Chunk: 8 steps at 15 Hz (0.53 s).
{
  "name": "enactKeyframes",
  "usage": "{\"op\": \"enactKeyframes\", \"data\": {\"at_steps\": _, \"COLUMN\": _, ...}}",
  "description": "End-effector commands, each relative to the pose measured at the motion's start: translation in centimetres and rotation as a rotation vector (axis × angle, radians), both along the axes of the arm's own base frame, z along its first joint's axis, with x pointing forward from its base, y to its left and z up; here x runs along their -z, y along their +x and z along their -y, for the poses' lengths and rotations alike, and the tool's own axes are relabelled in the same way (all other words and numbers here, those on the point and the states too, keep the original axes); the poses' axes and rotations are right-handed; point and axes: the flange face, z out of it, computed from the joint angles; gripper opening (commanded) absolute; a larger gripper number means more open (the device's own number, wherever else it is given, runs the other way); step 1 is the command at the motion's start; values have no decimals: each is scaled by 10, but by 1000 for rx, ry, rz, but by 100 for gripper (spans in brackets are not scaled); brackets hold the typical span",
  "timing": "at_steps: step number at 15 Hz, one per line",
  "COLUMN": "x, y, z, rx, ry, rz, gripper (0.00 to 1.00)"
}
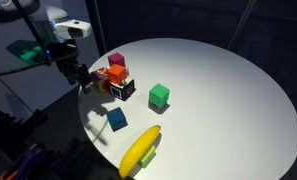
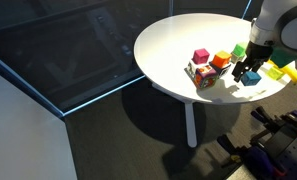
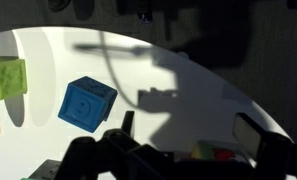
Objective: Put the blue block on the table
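Observation:
The blue block (image 1: pixel 117 118) is a small dark-blue cube that rests on the round white table (image 1: pixel 218 90), near the front edge. It also shows in the other exterior view (image 2: pixel 251 79) and in the wrist view (image 3: pixel 86 103), left of my fingers. My gripper (image 1: pixel 82 79) hangs open and empty well above the table's edge, between the blue block and the cluster of cubes. In the wrist view my gripper (image 3: pixel 188 135) has its two fingers wide apart with nothing between them.
A magenta cube (image 1: pixel 115 60), an orange block (image 1: pixel 116 73) and a dark patterned cube (image 1: pixel 122 88) stand clustered near my gripper. A green cube (image 1: pixel 159 95) sits mid-table. A yellow banana (image 1: pixel 138 150) lies at the front edge beside a light green piece (image 3: pixel 6 78).

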Motion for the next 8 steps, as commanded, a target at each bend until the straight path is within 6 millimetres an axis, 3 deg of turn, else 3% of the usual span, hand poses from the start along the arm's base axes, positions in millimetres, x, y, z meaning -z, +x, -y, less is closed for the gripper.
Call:
{"op": "enactKeyframes", "data": {"at_steps": 1, "x": -18, "y": -30, "z": -10, "rx": -63, "ry": -3, "rz": 10, "gripper": 100}}
{"op": "enactKeyframes", "data": {"at_steps": 5, "x": -35, "y": -54, "z": -17, "rx": -39, "ry": 25, "rz": 32, "gripper": 100}}
{"op": "enactKeyframes", "data": {"at_steps": 6, "x": -43, "y": -36, "z": -16, "rx": -30, "ry": 35, "rz": 44, "gripper": 100}}
{"op": "enactKeyframes", "data": {"at_steps": 8, "x": -58, "y": -37, "z": -17, "rx": 14, "ry": 63, "rz": 77, "gripper": 100}}
